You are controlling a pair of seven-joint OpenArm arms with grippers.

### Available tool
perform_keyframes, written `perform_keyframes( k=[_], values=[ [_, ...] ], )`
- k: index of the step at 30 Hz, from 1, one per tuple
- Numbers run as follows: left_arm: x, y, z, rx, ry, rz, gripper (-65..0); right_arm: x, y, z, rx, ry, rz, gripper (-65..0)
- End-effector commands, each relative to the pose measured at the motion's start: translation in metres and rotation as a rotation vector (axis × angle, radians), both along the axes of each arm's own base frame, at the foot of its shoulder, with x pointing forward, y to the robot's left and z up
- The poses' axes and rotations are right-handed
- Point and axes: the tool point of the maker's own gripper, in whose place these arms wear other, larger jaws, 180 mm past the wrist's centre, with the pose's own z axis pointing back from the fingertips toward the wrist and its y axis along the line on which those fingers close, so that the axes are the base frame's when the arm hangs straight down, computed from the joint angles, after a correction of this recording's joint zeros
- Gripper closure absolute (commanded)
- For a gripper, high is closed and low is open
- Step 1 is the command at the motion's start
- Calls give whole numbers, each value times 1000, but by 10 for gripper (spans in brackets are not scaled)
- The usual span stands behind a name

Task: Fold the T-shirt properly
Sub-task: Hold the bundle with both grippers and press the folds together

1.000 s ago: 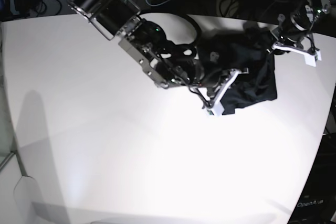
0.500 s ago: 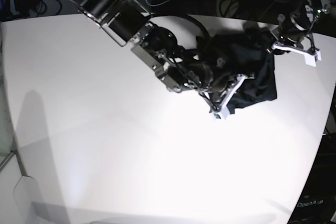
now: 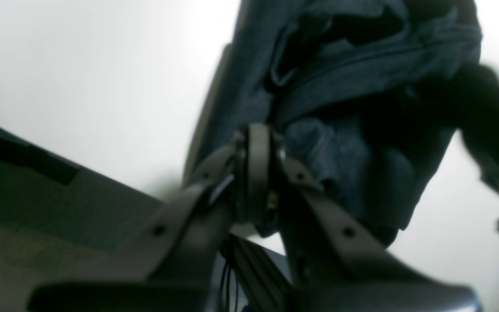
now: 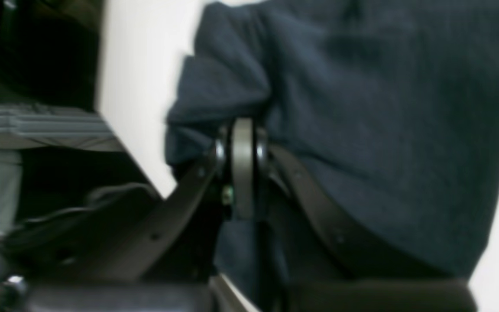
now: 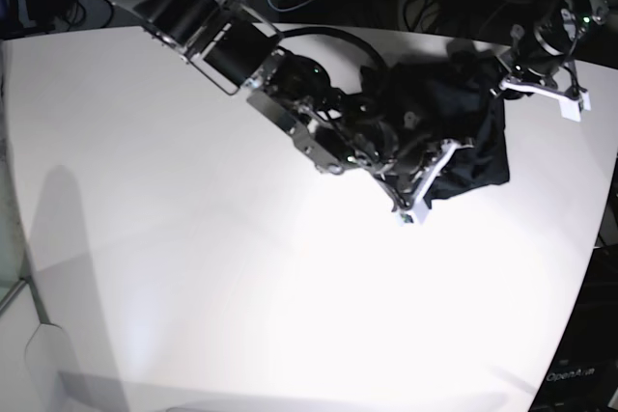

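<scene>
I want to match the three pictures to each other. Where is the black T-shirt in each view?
Base: the T-shirt lies bunched at the upper right, on the white table.
Left wrist: it fills the upper centre and right, above the shut left hand.
Right wrist: it covers the centre and right, behind the shut right hand.
Shared landmark: the white table.

One legible marking is noted: "OpenArm" in pale letters, printed on a dark panel [image 5: 579,373] just past the table [image 5: 193,267] edge, at the base view's lower right corner. The last letters are cut off or too small to be read. No text is legible in either wrist view.
</scene>
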Motion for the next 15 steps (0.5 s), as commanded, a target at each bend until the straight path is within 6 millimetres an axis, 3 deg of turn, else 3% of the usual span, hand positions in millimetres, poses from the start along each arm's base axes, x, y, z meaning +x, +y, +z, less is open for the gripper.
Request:
perform_keyframes(
  k=[1, 11, 15],
  values=[
    [5, 3, 8, 15, -28, -6, 0, 5, 14, 25, 76, -19, 9, 0],
    [5, 4, 8, 17, -30, -2, 0, -11, 26, 36, 126, -12, 41, 0],
    [5, 4, 8, 16, -29, -2, 0, -14, 30, 51, 160, -34, 56, 0]
  ],
)
